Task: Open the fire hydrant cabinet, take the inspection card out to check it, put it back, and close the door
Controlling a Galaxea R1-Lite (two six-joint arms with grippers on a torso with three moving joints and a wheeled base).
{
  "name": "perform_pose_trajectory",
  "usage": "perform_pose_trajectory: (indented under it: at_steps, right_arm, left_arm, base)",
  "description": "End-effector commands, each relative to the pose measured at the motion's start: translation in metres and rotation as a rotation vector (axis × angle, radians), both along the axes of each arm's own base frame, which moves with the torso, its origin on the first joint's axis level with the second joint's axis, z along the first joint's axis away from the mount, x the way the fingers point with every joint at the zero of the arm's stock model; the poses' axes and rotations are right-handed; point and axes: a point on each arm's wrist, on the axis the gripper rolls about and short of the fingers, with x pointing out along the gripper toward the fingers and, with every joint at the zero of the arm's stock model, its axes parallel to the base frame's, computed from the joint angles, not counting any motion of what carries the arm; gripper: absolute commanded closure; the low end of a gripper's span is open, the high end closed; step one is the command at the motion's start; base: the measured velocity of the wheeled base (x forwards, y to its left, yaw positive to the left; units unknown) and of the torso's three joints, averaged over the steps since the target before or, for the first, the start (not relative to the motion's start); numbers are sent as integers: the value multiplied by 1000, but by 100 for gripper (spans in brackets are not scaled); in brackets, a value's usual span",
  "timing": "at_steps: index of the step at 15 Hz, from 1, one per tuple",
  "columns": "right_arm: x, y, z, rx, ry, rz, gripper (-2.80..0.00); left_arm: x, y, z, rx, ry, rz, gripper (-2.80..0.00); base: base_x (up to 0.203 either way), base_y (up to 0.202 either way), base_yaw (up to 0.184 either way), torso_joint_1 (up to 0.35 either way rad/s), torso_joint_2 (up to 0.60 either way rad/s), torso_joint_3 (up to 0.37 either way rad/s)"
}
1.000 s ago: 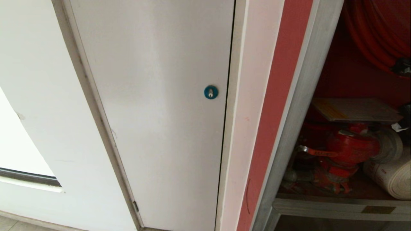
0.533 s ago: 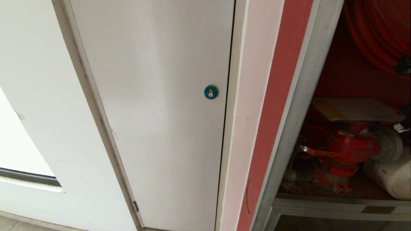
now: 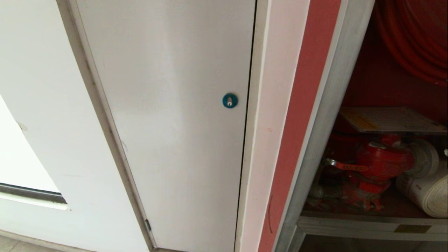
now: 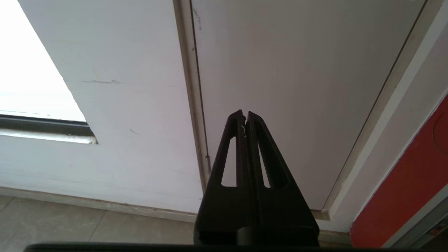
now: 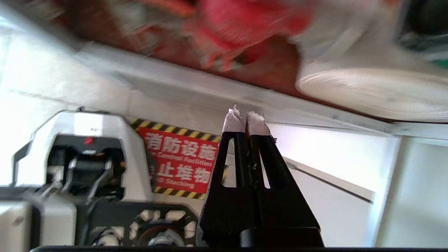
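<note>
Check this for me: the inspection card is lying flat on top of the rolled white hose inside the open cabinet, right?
Not quite. In the head view the inspection card lies flat on top of the red valve, not the rolled white hose, which sits lower, to the valve's right. The rest holds: it is inside the open cabinet.

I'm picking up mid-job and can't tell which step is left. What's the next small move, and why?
Probably swing the right pincer toward the door, which is out of view, to push it shut. The inspection card already lies flat above the red valve inside the open fire hydrant cabinet, and the right pincer is shut and empty, outside the opening. The left pincer is parked by the white door.
</note>
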Motion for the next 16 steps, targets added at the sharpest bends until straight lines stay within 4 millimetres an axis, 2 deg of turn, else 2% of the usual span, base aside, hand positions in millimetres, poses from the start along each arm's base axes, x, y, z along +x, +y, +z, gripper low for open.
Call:
perform_pose_trajectory:
  at_steps: [1,6,10,16]
  right_arm:
    - [-30,8,4,5,-43,28,0]
    - [-104,25,-1,47,-160,128,0]
    - [-159,29,-4,125,-302,115,0]
    - [-239,34,-39,138,-473,146,0]
  left_arm:
    - [0,0,0,1,2,-1,0]
    - [0,0,0,1,0,1,0]
    - [0,0,0,1,2,0,0]
    - [0,0,0,1,1,0,0]
  base:
    - [0,0,0,0,0,0]
    - [0,0,0,0,0,0]
    - [0,0,0,0,0,0]
    - [0,0,0,0,0,0]
